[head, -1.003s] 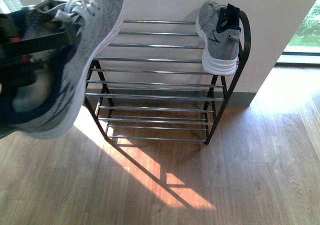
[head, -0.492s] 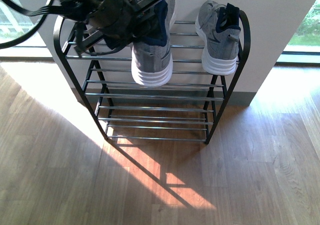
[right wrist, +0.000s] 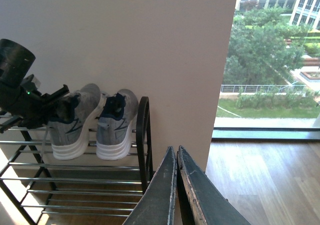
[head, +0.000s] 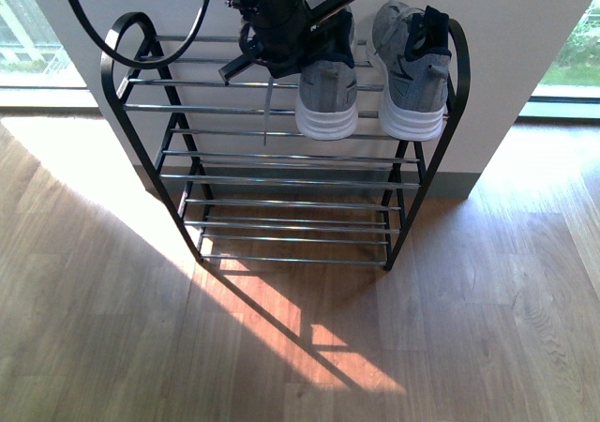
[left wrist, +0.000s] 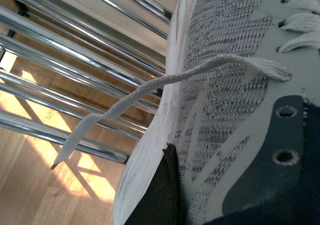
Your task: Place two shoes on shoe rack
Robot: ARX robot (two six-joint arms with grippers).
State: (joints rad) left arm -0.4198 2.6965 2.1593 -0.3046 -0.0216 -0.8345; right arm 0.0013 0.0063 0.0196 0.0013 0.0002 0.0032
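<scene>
Wood floor (head: 141,328) lit by sun, white wall (head: 525,28) behind. One rack (head: 281,157), chrome bars in several tiers. Two shoes, both at its top tier, heels outward. Just under left claw (head: 298,37), pinched at the collar, held shoe (head: 326,98), one lace (head: 266,113) dangling beside; contact with bars unclear. Just beside that claw's load, toward the rack's end, free shoe (head: 412,75), resting on bars. Pressed together and empty, right claw (right wrist: 176,185), well apart from both shoes.

Left claw (head: 286,33) clamping shoe (head: 326,89), right claw (right wrist: 176,154) closed
</scene>
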